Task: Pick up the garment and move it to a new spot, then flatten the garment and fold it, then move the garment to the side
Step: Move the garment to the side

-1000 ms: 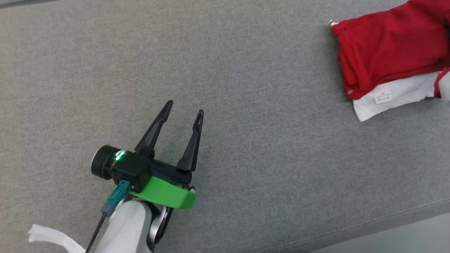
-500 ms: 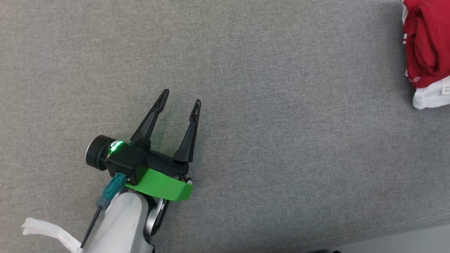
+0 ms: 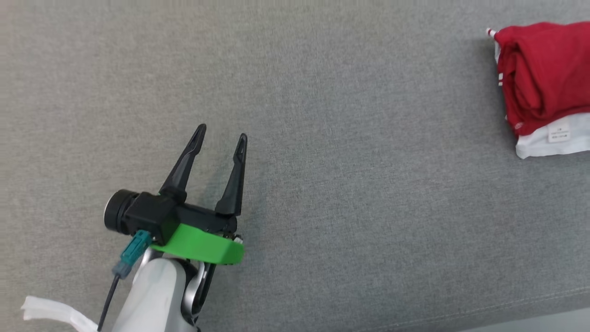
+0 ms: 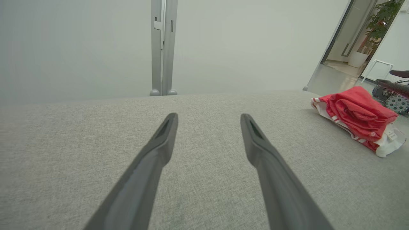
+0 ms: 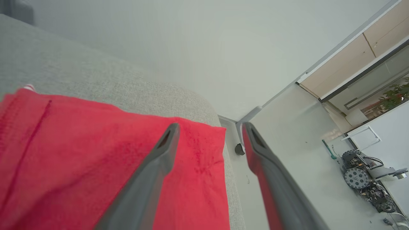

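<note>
Grey fabric surface (image 3: 350, 184), plain. Your left end effector (image 3: 221, 132) sits at 7 o'clock, fingers wide, empty, well apart from the folded red-and-white garment (image 3: 544, 69) at 2 o'clock. Your right end effector (image 5: 211, 126) is spread wide over the garment, gripping nothing. Pale wall behind, grey post (image 4: 163, 48), potted plant (image 4: 381, 22) by a doorway.
</note>
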You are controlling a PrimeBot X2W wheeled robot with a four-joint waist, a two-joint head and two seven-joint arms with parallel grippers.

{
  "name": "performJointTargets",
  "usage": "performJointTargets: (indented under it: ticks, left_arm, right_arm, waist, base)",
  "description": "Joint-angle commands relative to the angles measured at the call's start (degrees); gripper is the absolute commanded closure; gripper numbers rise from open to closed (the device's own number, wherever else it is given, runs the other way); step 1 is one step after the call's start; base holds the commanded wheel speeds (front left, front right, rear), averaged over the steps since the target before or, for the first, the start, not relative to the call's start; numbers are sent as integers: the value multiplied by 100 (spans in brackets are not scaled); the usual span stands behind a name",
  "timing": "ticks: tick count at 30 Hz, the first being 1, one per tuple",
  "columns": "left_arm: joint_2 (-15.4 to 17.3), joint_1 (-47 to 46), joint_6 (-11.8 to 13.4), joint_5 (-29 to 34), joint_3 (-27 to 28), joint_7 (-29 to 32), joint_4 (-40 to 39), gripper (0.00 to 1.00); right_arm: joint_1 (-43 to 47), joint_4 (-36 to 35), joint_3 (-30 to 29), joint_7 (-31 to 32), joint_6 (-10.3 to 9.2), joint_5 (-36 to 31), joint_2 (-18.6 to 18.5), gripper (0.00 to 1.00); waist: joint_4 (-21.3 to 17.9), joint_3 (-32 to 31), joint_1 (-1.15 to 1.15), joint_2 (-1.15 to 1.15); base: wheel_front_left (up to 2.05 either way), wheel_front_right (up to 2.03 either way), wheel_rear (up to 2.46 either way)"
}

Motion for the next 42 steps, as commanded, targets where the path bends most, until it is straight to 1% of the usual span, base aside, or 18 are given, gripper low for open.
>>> performJointTargets:
  ticks: [1, 7, 12, 16, 20, 25, 29, 32, 36, 42]
  left_arm:
    - [-27, 141, -14, -37, 74, 1, 12, 0]
    - [-74, 511, -14, -138, 419, 1, -25, 0]
    - [-99, 814, -14, -150, 693, 1, -72, 0]
    - [-104, 1057, 18, -182, 810, 1, -74, 0]
    - [-103, 1304, 68, -227, 858, 1, -64, 0]
    - [-102, 1561, 115, -223, 884, 1, -85, 0]
    - [-100, 1719, 184, -253, 936, 1, -79, 0]
    - [-101, 1848, 231, -164, 1008, 1, -60, 0]
    - [-101, 1972, 277, -148, 1090, 1, -73, 0]
    - [-99, 1968, 209, -221, 1093, 1, 43, 0]
  right_arm:
    - [152, -139, 11, -19, -11, 92, 91, 0]
    - [653, -961, 302, -19, -11, 642, 614, 0]
    - [1276, -1796, 419, -18, -10, 1322, 1176, 0]
    - [1901, -2466, 511, -18, -10, 1760, 1647, 0]
    - [2607, -2976, 484, -18, -10, 1910, 2036, 0]
    - [3360, -3603, 201, -18, -7, 1920, 2485, 0]
    - [3879, -3950, 397, -18, -6, 1728, 2617, 0]
    - [4149, -4033, 409, -18, -9, 1717, 2692, 0]
    - [4355, -4138, 487, -18, -8, 1806, 2726, 0]
    - [4480, -4182, 652, -18, -8, 2082, 2733, 0]
  waist:
    - [90, -523, 0, 0]
    - [222, -1203, 0, 0]
    - [319, -1638, 0, 0]
    - [336, -1898, 0, 0]
    - [358, -2139, 0, 0]
    - [385, -2295, 0, 0]
    - [385, -2382, 0, 0]
    - [345, -2414, 0, 0]
    - [303, -2428, 0, 0]
    - [274, -2424, 0, 0]
  base:
    - [0, 0, 0]
    - [0, 0, 0]
    - [0, 0, 0]
    - [0, 0, 0]
    - [0, 0, 0]
    - [0, 0, 0]
    - [0, 0, 0]
    - [0, 0, 0]
    - [0, 0, 0]
    - [0, 0, 0]
